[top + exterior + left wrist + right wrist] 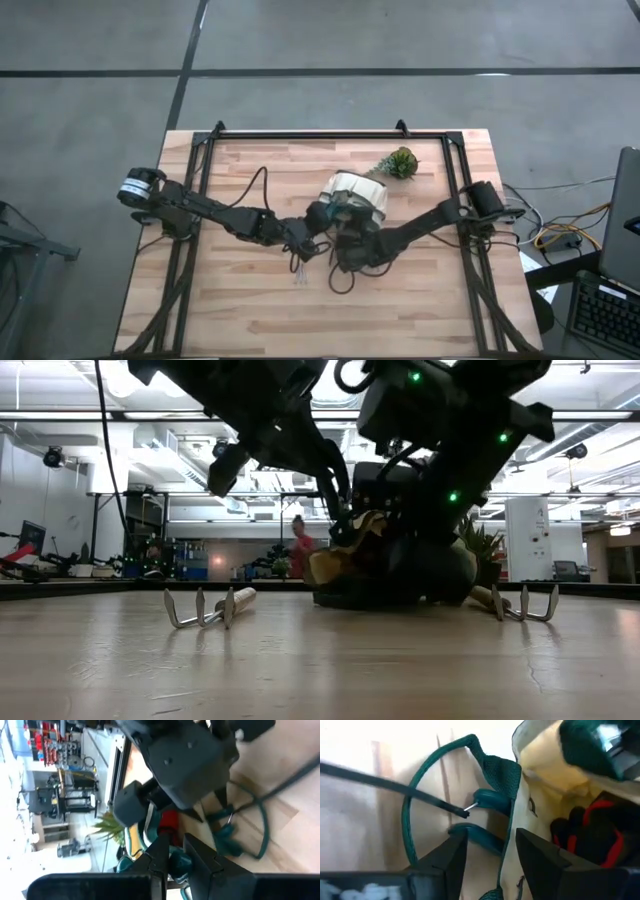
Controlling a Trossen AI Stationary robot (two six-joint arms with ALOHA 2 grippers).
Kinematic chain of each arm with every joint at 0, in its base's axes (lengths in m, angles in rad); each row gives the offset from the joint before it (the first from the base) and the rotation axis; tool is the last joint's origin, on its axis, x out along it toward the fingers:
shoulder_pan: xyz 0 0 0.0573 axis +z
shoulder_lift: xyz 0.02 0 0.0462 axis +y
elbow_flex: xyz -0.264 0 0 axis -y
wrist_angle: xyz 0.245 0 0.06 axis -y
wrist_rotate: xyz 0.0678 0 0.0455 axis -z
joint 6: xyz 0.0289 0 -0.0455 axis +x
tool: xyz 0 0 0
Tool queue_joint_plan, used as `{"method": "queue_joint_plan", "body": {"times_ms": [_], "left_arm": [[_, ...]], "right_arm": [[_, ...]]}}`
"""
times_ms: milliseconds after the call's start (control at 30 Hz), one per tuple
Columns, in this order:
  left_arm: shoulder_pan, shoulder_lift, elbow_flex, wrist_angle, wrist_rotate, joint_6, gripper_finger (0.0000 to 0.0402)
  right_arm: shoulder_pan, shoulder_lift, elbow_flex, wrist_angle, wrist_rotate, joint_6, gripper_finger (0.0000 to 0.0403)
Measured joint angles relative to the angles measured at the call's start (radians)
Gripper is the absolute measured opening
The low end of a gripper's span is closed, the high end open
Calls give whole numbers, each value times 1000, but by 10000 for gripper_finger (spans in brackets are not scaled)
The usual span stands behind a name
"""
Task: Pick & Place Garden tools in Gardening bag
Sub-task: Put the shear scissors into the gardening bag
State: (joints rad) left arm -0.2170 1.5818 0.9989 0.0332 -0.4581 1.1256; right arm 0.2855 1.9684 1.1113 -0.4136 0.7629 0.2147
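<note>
The tan gardening bag (360,195) with green trim stands at the table's middle, its mouth open. Red-and-black shears (590,835) lie inside it. My left gripper (324,214) is at the bag's left rim, shut on the bag's green trim. My right gripper (490,840) comes from the near side, open, with one finger inside the bag's rim (509,827) and one outside. Whether it touches the rim, I cannot tell. A wooden-handled rake (205,608) lies on the table, and a second rake (525,605) lies on the bag's other side. My left gripper pinches the bag's green trim (179,855) between its two fingers. The trim is held up at the bag's rim, and it also shows in the right wrist view (590,745).
A small green plant (400,162) stands just past the bag on the far right. The bag's green handle loop (420,805) lies on the wood on its near side, with two teal handles (491,800) beside it. The two arms crowd close together at the bag.
</note>
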Motion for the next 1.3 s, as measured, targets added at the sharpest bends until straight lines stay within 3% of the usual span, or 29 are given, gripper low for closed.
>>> {"method": "queue_joint_plan", "body": {"times_ms": [267,500,700,1300], "left_arm": [[6,0,1,-1,31,2,44],[6,1,1,-9,34,4,44],[6,1,0,-7,37,2,44],[6,1,1,5,39,-2,44]], "right_arm": [[-4,29,26,-11,101,16,127],[-4,-31,7,-111,101,123,95],[-6,-55,-30,-94,93,138,80],[-16,2,-46,12,83,123,102]]}}
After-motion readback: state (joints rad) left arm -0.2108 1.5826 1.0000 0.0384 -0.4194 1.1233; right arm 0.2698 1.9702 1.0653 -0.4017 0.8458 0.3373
